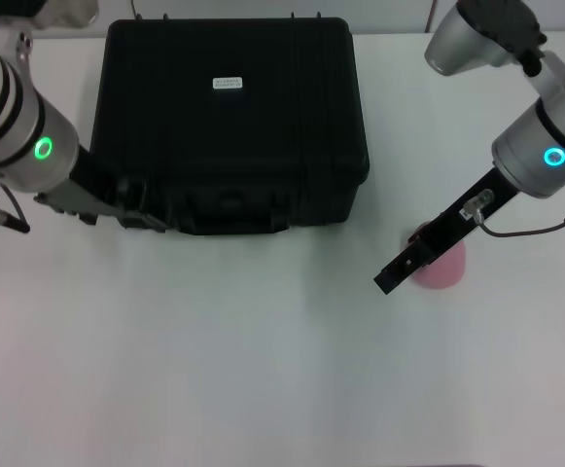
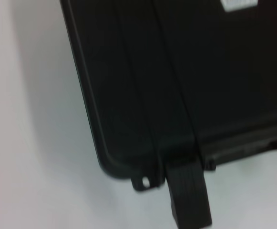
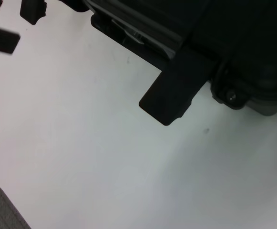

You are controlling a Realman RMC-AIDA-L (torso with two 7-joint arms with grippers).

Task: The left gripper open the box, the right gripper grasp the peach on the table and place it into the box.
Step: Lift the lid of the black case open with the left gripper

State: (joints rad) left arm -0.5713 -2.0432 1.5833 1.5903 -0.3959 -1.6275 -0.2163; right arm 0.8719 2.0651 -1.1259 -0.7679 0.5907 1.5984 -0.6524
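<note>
Smooth white table (image 1: pixel 214 370); closed ribbed black box (image 1: pixel 233 117); left gripper open; right finger state unclear.

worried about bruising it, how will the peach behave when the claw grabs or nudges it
The peach looks round, so a nudge would probably roll it across the smooth table. It looks soft, so a hard squeeze might dent it. The right claw is right beside it.

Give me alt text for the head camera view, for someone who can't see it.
A closed black box sits at the far middle of a white table. The left gripper is at the box's front left corner. The right gripper reaches down over a pink peach lying on the table to the right of the box.
</note>
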